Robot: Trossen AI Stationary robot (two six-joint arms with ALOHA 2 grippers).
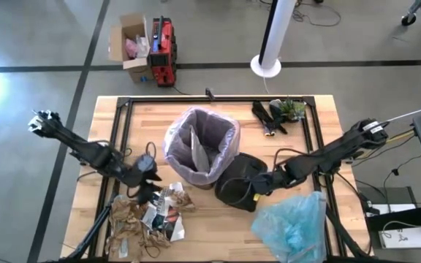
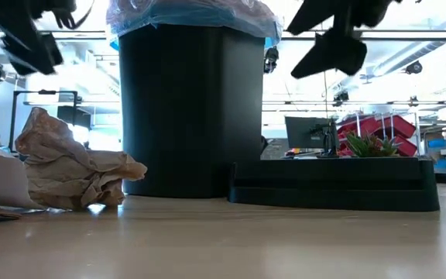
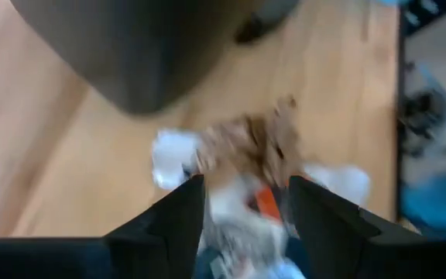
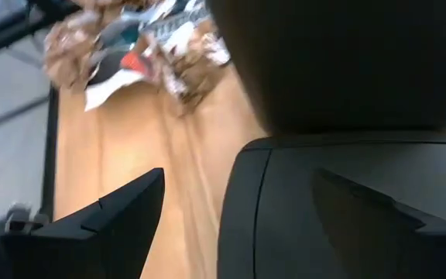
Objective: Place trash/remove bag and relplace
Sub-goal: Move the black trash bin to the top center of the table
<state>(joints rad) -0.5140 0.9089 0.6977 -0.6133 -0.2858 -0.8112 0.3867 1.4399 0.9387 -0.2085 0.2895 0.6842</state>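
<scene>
The black bin stands mid-table, with the pale pink-lavender bag lining it and folded over its rim. The trash, crumpled brown paper, white scraps and printed wrappers, lies heaped near the table's near-left edge. My left gripper hangs open just above the heap's far edge, fingers pointing down at it. My right gripper is open, raised over the near-left edge of the black lid, which lies flat beside the bin. The light blue replacement bag lies crumpled near the near-right corner.
A black-and-green clump sits by the table's far edge, right of the bin. A black frame runs round the tabletop. In the low view the brown paper lies left of the bin, both grippers well above the table.
</scene>
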